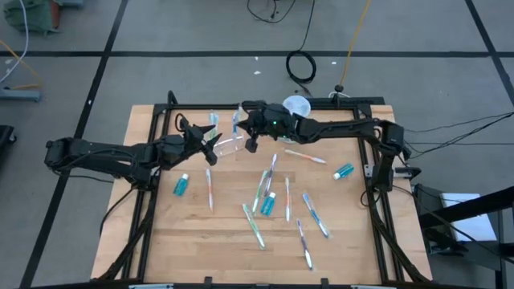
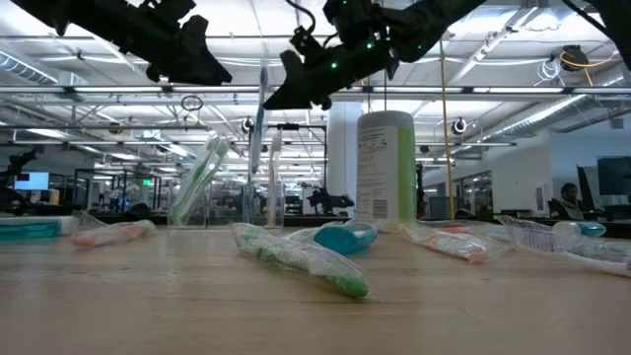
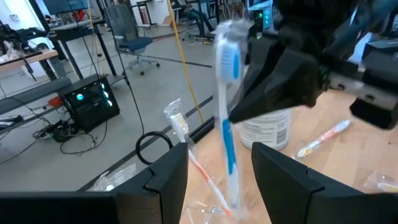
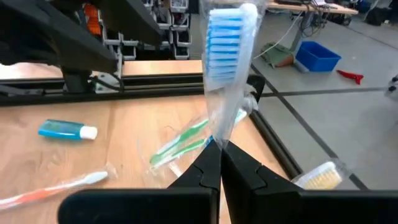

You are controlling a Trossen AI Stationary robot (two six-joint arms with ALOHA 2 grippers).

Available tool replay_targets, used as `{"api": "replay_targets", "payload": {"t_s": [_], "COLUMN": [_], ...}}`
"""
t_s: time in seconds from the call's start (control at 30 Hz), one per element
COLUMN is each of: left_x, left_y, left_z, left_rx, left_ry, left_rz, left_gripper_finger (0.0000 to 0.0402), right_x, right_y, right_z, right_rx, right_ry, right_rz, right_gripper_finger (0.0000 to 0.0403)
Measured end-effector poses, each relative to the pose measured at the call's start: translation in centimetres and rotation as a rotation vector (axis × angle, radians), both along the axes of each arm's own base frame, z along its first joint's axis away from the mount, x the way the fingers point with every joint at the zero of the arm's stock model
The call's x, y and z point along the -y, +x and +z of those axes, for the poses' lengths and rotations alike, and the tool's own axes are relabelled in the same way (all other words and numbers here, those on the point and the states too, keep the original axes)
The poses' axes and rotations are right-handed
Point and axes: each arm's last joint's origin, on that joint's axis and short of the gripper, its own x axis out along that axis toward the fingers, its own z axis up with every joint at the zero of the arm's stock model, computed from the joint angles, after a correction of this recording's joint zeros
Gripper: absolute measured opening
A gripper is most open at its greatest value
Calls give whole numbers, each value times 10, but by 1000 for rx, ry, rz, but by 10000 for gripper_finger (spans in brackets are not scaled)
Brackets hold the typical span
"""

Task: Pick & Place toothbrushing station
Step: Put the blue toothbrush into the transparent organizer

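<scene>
So the right claw (image 1: 251, 143), pinched on the blue toothbrush (image 4: 225, 68), hangs over the clear cup (image 1: 227, 146) at upper centre of the desk (image 1: 161, 225). Left claw (image 1: 210, 143) is spread above the cup. I'd lower straight, then let go.

We find an open-plan robotics lab: exposed ceiling trusses (image 2: 118, 91), rows of workstations, an office chair (image 3: 127, 38), cables across grey floor (image 1: 201, 24), a black-framed wooden desk (image 1: 193, 241).
</scene>
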Motion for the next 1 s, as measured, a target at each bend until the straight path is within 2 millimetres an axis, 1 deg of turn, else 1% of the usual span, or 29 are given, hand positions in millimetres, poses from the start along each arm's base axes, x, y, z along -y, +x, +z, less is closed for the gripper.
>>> {"api": "replay_targets", "payload": {"t_s": [0.1, 0.2, 0.33, 0.4, 0.53, 0.6, 0.7, 0.8, 1.0], "left_x": [0, 0, 0, 0, 0, 0, 0, 0, 0], "left_y": [0, 0, 0, 0, 0, 0, 0, 0, 0], "left_z": [0, 0, 0, 0, 0, 0, 0, 0, 0], "left_rx": [-1, 0, 0, -1, -1, -1, 1, 6, 8], "left_ry": [0, 0, 0, 0, 0, 0, -1, -7, -12], "left_rz": [0, 0, 0, 0, 0, 0, -2, -4, -8], "left_gripper_finger": [184, 184, 184, 184, 184, 184, 184, 184, 184], "right_x": [2, 4, 8, 8, 6, 6, 7, 9, 12], "right_y": [4, 7, 6, 7, 1, 1, 1, 6, -1], "right_z": [-10, -17, -19, -17, 1, 4, -8, -19, -35], "right_rx": [-13, -33, -38, -19, 26, 37, -22, -37, -95], "right_ry": [12, -28, -38, -49, -72, -64, -46, -41, -25], "right_rz": [-10, -64, -96, -96, -94, -100, -102, -104, -135], "right_gripper_finger": [0, 0, 0, 0, 0, 0, 0, 0, 0]}}
